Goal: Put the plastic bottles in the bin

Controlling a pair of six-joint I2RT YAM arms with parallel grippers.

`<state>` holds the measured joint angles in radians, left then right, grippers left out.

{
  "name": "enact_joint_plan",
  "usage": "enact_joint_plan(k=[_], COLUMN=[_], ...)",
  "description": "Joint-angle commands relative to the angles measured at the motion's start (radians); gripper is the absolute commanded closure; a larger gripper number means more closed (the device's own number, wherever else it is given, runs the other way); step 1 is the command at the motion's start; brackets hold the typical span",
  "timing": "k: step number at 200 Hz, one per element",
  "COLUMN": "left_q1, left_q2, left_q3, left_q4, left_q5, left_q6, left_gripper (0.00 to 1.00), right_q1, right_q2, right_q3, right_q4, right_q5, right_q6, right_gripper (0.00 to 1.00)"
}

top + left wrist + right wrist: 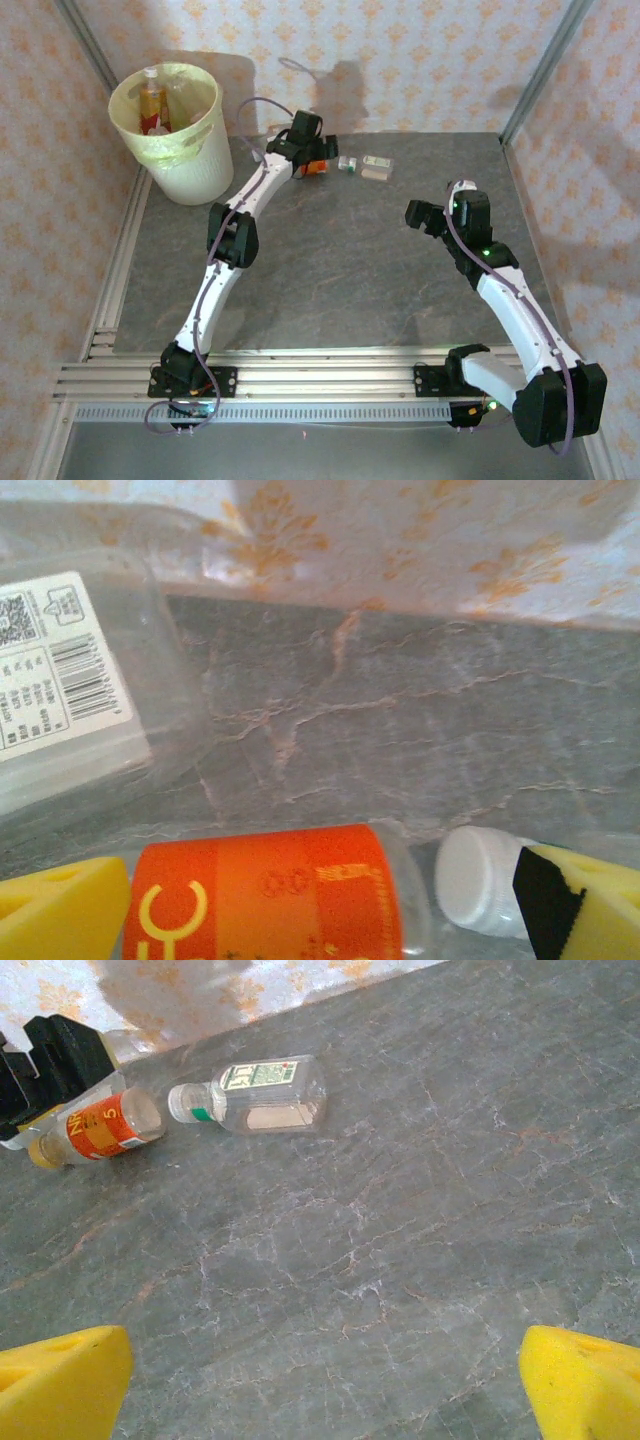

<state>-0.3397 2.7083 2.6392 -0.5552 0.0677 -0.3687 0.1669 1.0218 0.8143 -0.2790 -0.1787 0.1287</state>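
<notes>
The left end effector (312, 163) stands wide open at the far side of the grey stone-patterned desk (350, 280). Its yellow fingertips (60, 910) are spread to either side of a clear plastic bottle with an orange label (270, 895), which lies on its side between them. Another bottle's white cap (480, 875) sits close to the fingertip at the right edge of the left wrist view. We see no grip on the bottle, and we cannot tell whether either pad touches it.

Beside it in the left wrist view lies a clear plastic bottle with a white barcode label (70, 670). From the right wrist we see a clear plastic bottle with a green-and-white label (255, 1095) on its side, just beside the orange-labelled one. These two are not the same bottle.

The right end effector (420, 215) is also wide open and holds nothing. It hangs over bare desk on the right, well apart from the bottles.

The large round cream-white plastic bin with a pale yellow-green liner (190, 165) stands at the far left corner of the desk, near the left end effector. Inside it we see several bottles with orange and red labels (152, 100).
</notes>
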Motion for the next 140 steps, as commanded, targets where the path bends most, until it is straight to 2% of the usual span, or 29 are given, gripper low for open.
enact_joint_plan(k=[1,32,86,140], left_q1=[0.026,0.019,-0.028,-0.044], left_q2=[0.024,-0.013,-0.259,-0.314], left_q3=[0.038,0.018,-0.367,-0.493], left_q4=[-0.012,-0.105,-0.052,-0.106], left_q5=[0.004,0.073,0.05,0.058], left_q6=[-0.025,-0.009,0.082,0.166], left_gripper=[0.0,0.0,0.0,0.0], right_q1=[-0.004,-0.005,-0.004,-0.004], right_q2=[-0.023,-0.028,-0.029,-0.044], right_q3=[0.038,0.027,0.011,0.002], right_q4=[-0.031,-0.023,0.011,0.005], right_q5=[0.026,0.001,-0.03,-0.035], right_q6=[-0.021,-0.015,-0.004,0.0], right_gripper=[0.01,0.01,0.01,0.01])
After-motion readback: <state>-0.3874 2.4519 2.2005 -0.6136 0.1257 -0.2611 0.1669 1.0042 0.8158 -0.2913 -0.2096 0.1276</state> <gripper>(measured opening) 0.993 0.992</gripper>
